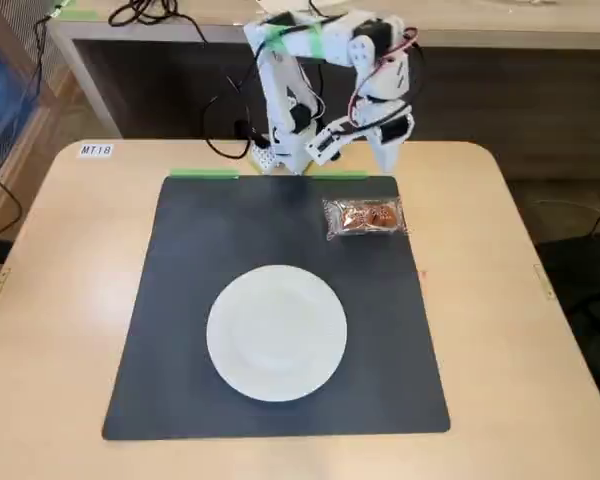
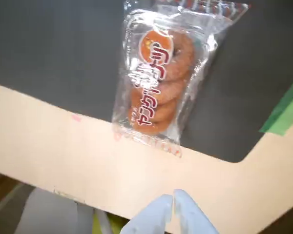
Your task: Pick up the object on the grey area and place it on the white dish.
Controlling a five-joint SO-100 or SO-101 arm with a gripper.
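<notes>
Above the snack (image 1: 364,217), folded arm (image 1: 325,80), closed gripper (image 2: 173,204).

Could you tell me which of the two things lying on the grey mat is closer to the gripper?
The wrapped snack, at the mat's far right edge just below the gripper. The white plate sits nearer the mat's front, farther away.

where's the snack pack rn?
Fixed view: the snack pack lies at the grey mat's far-right edge, up-right of the white plate, just below the gripper.
</notes>
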